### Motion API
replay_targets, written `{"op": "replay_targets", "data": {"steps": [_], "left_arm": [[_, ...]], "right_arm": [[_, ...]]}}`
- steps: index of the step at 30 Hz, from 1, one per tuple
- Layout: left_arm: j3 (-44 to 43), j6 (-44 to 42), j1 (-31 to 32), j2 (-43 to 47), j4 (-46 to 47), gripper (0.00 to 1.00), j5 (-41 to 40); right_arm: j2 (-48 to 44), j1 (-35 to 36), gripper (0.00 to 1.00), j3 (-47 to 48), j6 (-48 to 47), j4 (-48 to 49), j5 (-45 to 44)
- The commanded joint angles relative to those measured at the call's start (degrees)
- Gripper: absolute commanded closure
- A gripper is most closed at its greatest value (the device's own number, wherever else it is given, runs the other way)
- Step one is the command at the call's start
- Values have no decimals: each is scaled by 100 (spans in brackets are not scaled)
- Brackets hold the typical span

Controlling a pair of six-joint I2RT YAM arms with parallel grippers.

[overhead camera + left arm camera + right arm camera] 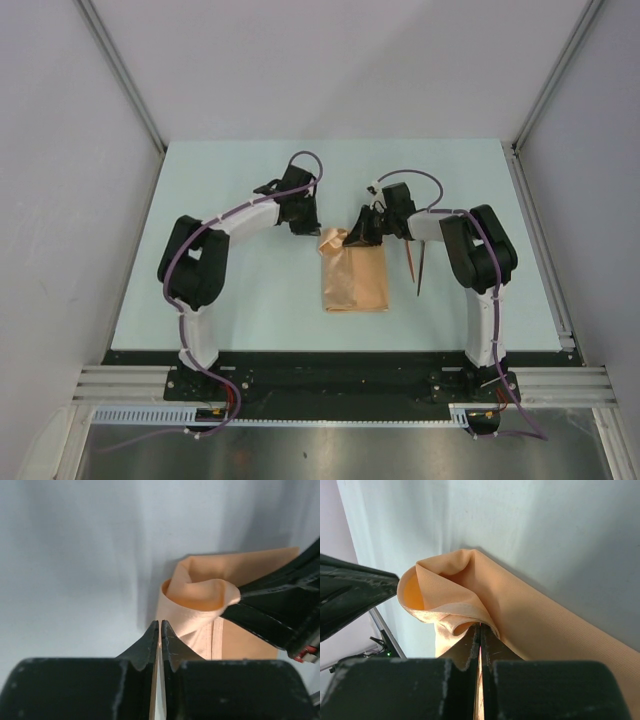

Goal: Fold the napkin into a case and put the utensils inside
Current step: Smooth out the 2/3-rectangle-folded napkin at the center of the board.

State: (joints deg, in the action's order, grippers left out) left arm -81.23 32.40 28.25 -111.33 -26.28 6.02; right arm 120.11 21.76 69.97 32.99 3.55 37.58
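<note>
The peach-orange napkin point(355, 284) lies mid-table, folded in layers into a near-square rectangle. Its far left corner point(332, 240) is lifted and curled over. My right gripper point(361, 238) is shut on that raised far edge, and the cloth point(470, 587) drapes over its tips point(480, 625). My left gripper point(306, 226) stands at the napkin's far left edge point(200, 592). Its jaws point(160, 623) are shut, with a sliver of peach cloth in the slit. The two reddish-brown utensils point(416, 266) lie side by side on the table just right of the napkin, under the right arm.
The pale table point(240, 290) ends in a black rail point(330, 358) at the near side, where both arm bases stand. Grey walls point(330, 70) close in the back and sides. The right gripper's black fingers point(280, 615) cross the right of the left wrist view.
</note>
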Motion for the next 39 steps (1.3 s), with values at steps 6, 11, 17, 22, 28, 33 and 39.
{"op": "replay_targets", "data": {"steps": [6, 11, 17, 22, 28, 33, 39], "left_arm": [[-103, 389, -39, -161, 272, 95, 416], [-121, 556, -13, -337, 501, 96, 795], [-103, 680, 49, -469, 747, 96, 954], [-121, 776, 49, -521, 870, 96, 918], [-174, 864, 58, -600, 976, 96, 909], [-209, 943, 58, -636, 1029, 96, 927], [-218, 1022, 67, -618, 1108, 96, 892]], "right_arm": [[-14, -66, 100, 113, 58, 251, 47], [-50, -66, 100, 122, 84, 251, 47], [-129, -66, 100, 95, 146, 278, 91], [-287, 4, 100, -1, 190, 313, 83], [-480, 13, 100, -98, 216, 348, 30], [-550, 13, 100, -72, 199, 243, 47], [-524, 13, 100, 16, 111, 155, -23]]}}
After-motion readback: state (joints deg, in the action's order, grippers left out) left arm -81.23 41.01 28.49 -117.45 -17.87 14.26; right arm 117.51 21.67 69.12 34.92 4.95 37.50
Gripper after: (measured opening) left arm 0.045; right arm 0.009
